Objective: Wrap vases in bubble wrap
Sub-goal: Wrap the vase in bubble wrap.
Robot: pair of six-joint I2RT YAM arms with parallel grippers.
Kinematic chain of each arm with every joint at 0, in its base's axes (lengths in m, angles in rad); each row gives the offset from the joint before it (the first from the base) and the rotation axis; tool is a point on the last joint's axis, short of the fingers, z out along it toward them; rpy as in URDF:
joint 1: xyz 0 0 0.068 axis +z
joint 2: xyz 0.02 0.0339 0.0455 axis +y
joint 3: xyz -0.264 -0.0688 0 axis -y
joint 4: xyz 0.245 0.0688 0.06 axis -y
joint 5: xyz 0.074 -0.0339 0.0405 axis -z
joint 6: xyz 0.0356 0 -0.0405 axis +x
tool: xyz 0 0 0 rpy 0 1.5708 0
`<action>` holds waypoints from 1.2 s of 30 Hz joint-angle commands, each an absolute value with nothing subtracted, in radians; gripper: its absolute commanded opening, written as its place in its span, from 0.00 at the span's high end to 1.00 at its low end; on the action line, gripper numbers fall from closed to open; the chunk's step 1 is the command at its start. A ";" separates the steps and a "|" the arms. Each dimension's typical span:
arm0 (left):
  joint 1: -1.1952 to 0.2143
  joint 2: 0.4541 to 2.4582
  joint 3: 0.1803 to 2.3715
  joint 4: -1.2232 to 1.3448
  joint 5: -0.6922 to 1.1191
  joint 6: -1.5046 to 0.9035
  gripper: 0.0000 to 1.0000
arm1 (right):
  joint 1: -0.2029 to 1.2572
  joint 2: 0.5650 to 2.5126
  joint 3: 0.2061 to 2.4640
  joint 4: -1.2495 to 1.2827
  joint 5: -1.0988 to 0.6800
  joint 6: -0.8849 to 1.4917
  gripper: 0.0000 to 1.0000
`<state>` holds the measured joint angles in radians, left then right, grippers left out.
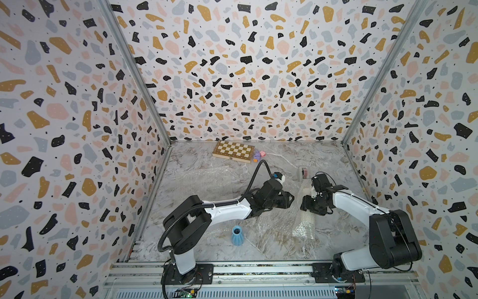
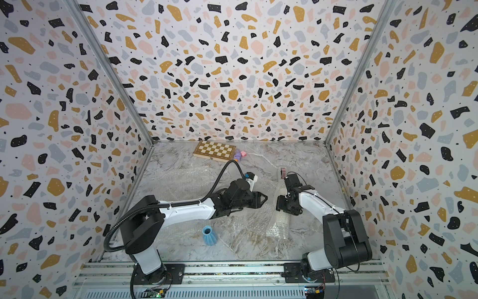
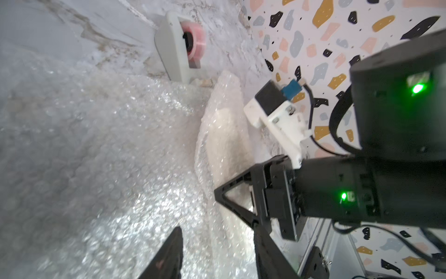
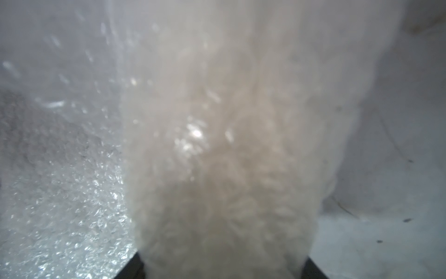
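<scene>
Claws first: right claw [image 1: 305, 204] straddles cream vase [image 3: 224, 135], jaws abt halfway in and pressed on both sides of its padding, so it looks gripped. Left claw [image 1: 289, 198] sits just beside, facing it across the bundle, roughly half open w/ nothing between the jaws. Vase lies on its side, already under bubble wrap [image 3: 101, 145]. Its long axis runs from tape dispenser [image 3: 178, 46] back toward the arm bases, i.e. crosswise to both claws. Loose sheet spreads on the left claw's side, so prob. that arm is nearer for lifting the free edge over. Blue vase [image 1: 236, 235] stands bare on desk [image 1: 258, 251] by left arm's base, well apart.
</scene>
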<state>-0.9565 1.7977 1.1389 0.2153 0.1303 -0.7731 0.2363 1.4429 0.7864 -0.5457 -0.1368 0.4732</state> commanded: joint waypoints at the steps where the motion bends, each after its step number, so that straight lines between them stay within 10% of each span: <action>1: -0.930 1.860 1.219 0.285 0.220 -0.800 0.53 | 0.239 1.424 0.790 -0.555 -0.140 0.467 0.42; 36: -0.881 2.356 1.683 0.208 0.286 -0.745 0.67 | 0.241 1.408 0.833 -0.604 -0.128 0.454 0.43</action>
<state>-0.8757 2.4145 1.7161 0.2241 0.2962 -0.7738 0.2359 1.4349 0.7811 -0.5571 -0.1810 0.4664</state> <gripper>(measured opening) 0.333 0.631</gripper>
